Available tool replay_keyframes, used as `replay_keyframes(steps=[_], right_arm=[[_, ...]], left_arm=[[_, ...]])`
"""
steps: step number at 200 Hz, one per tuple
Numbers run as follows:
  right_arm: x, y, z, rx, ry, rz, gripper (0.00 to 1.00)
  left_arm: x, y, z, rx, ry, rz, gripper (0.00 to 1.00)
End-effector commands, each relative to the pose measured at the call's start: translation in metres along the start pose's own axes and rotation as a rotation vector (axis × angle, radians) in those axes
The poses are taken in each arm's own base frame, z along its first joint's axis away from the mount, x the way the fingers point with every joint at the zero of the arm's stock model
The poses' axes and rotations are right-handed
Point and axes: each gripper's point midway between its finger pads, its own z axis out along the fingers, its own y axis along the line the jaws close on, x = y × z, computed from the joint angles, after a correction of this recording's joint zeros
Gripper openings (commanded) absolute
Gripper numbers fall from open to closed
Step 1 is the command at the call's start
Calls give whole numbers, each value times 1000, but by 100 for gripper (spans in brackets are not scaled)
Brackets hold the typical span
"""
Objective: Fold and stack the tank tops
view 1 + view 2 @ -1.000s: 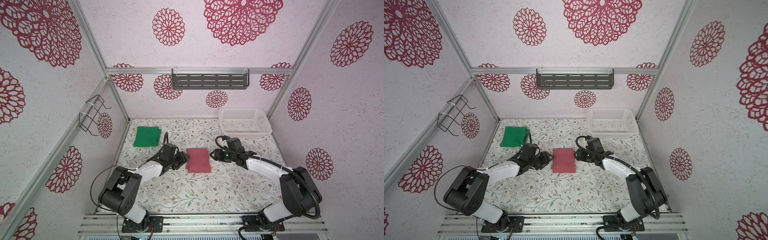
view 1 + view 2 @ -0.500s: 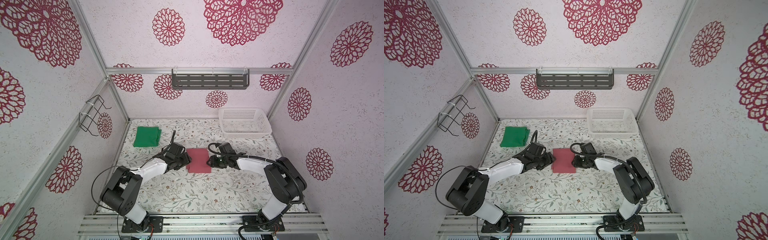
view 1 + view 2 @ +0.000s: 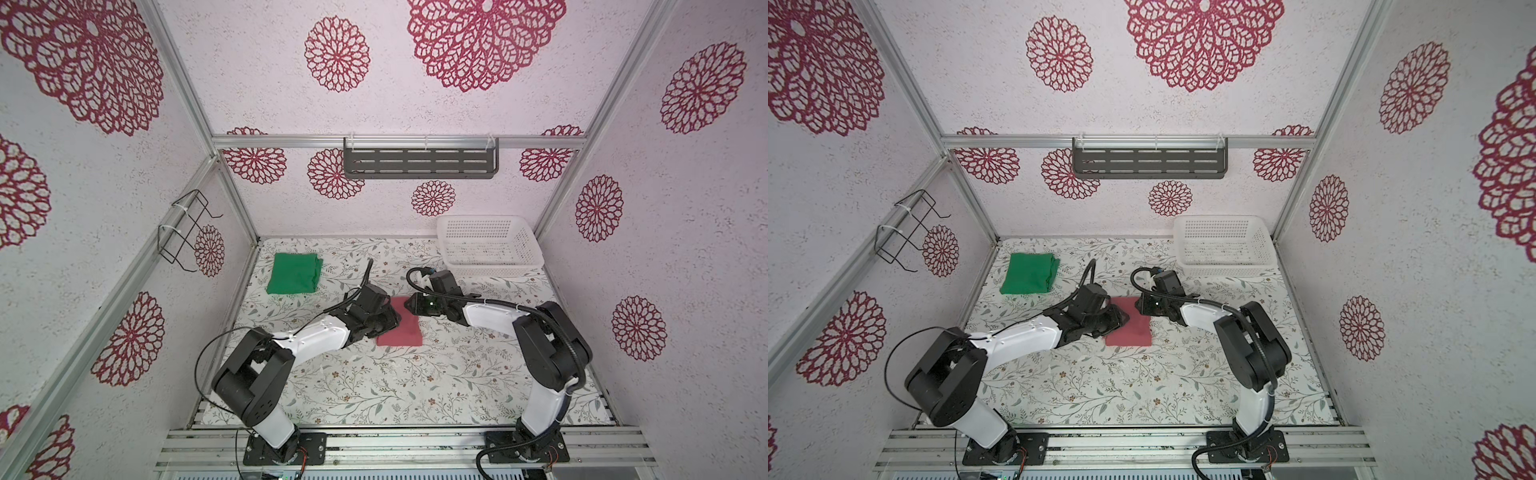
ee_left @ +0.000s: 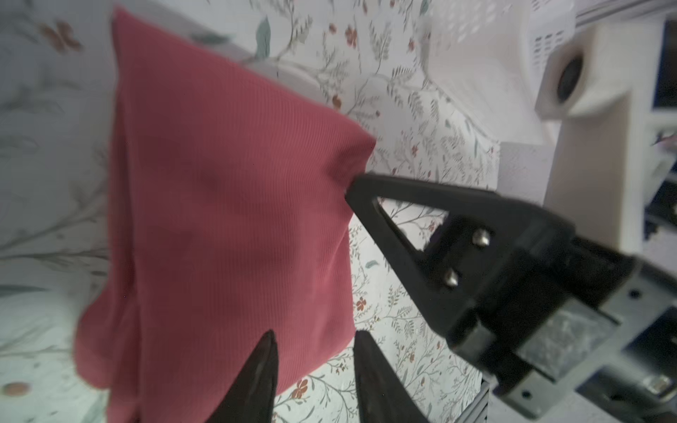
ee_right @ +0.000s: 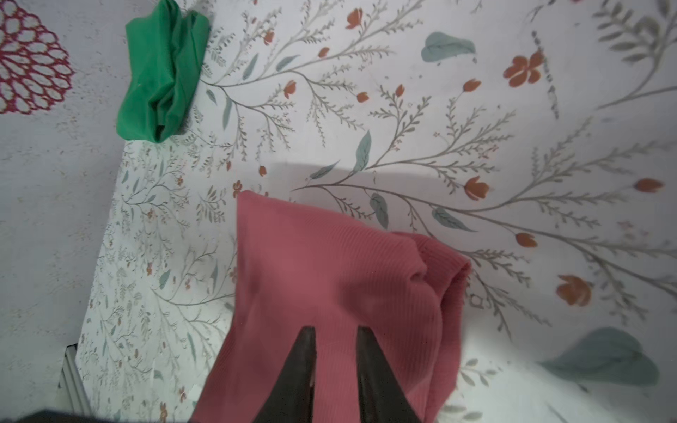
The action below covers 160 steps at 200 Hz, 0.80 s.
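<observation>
Far to the left of the white basket (image 3: 490, 270), at the other back corner of the table, the green tank top (image 3: 294, 274) lies folded, the same as a second ago. The change is closer to the basket. The two grippers were standing apart on each side of the red tank top (image 3: 402, 332), which lies folded in front of the basket and to its left. Now both are at the cloth, with much narrower jaws. The left gripper (image 4: 314, 338) is at its left-middle part. One finger is over the cloth and the other just beside its edge, with a small gap between them, and we cannot tell if it already clamps. The right gripper (image 5: 335, 331) is at the corner nearest the basket. Its jaws are almost closed with the ribbed cloth between them, and the cloth is pulled to a point at its tip, so we judge that it holds. We think the red top is about to be lifted, for one more fold or for stacking on the green one.
</observation>
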Motion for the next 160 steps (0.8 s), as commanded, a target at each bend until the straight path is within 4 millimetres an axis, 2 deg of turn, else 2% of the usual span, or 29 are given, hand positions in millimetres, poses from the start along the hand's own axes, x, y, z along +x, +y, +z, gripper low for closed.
replay_keyframes(steps=[1,26,37,48,69,87,98,112,126,144,160], right_arm=[[-26,2,7,-19,-78,4,21],[-24,-27,21,46,-75,47,21],[-23,-37,23,76,-77,53,21],[-24,-43,24,91,-79,58,21],[-37,-33,12,71,-92,38,22],[-50,-5,-17,22,-110,-6,24],[-48,8,-33,-10,-105,-19,25],[-37,22,-50,-58,-90,-24,25],[-22,32,-60,-88,-66,-23,25],[0,39,-64,-112,-27,-8,25],[19,44,-63,-133,1,8,25]], left_arm=[[18,28,14,-20,26,-93,38],[35,71,16,-112,47,-120,37],[38,82,14,-148,52,-110,36],[39,84,13,-157,58,-103,35],[33,67,12,-117,61,-86,36],[14,36,2,-59,29,-49,40],[-1,18,-7,-24,3,-26,42],[-27,0,-19,27,-38,-12,44],[-51,-6,-24,40,-78,0,44],[-75,-2,-19,26,-97,12,43],[-89,5,-8,20,-101,-4,42]])
